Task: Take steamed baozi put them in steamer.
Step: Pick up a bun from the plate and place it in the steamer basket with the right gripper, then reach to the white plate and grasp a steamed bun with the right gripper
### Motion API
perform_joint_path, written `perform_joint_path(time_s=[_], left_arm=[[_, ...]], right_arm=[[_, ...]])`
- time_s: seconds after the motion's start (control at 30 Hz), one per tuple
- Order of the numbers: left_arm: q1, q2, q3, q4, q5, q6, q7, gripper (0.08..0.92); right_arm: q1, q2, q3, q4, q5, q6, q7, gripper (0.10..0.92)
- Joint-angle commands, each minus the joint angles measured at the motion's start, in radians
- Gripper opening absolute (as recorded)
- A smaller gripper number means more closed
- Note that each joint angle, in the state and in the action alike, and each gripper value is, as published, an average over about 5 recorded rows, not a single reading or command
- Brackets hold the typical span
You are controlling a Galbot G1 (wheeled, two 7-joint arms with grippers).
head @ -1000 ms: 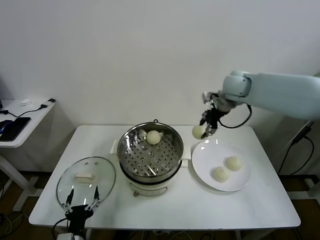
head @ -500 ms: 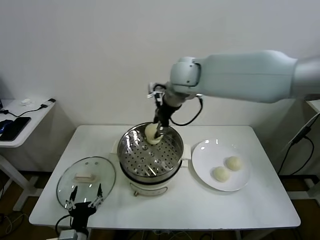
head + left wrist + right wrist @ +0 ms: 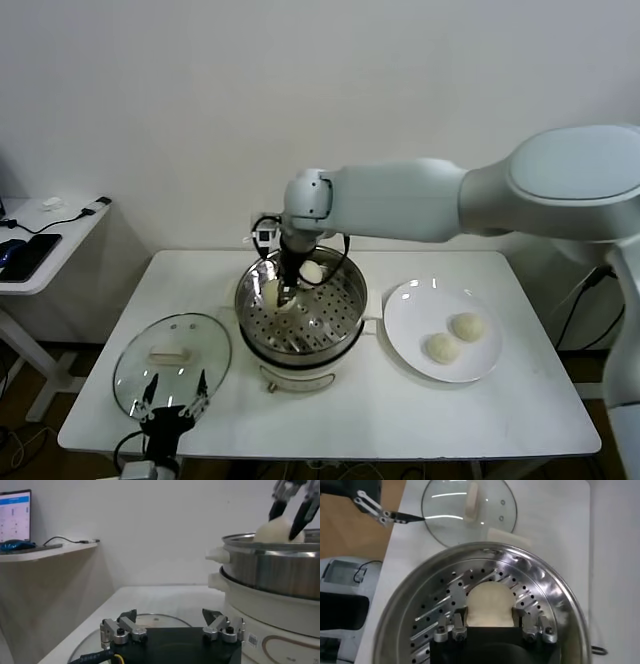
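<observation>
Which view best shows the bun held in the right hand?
The right wrist view: the held bun sits between the right hand's fingers above the steamer tray. The head view shows it partly hidden; the left wrist view shows only its top.

**Item moved: one bun, plate side to steamer**

You'll find the right gripper has swung from beside the plate across to the steamer — now lowered over its left part, carrying the baozi down onto the perforated tray.
</observation>
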Motion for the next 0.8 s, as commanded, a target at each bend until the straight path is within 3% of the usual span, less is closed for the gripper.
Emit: perform_joint_path(time_s=[0.03, 0.27, 0.47, 0.6, 0.8], left_arm=[[-0.003, 0.001, 0.001, 0.001, -0.001, -0.001, 0.001, 0.823], [-0.002, 0.004, -0.003, -0.001, -0.004, -0.002, 0.001, 0.823], [0.003, 0.005, -0.005, -0.008, -0.004, -0.004, 0.001, 0.823], [0.006, 0.004, -0.004, -0.015, -0.004, -0.003, 0.002, 0.823], [0.009, 0.001, 0.002, -0.024, -0.001, -0.003, 0.002, 0.823]], right_arm=[[-0.107, 0.053, 0.016, -0.098, -0.032, -0.015, 0.02, 0.602], [-0.106, 0.041, 0.052, -0.094, -0.035, -0.004, 0.023, 0.619], [-0.01, -0.023, 0.029, -0.026, -0.047, 0.071, -0.053, 0.767], [0.111, -0.103, -0.037, 0.042, -0.071, 0.169, -0.15, 0.818], [0.293, -0.311, -0.131, 0.139, -0.092, 0.244, -0.266, 0.823]])
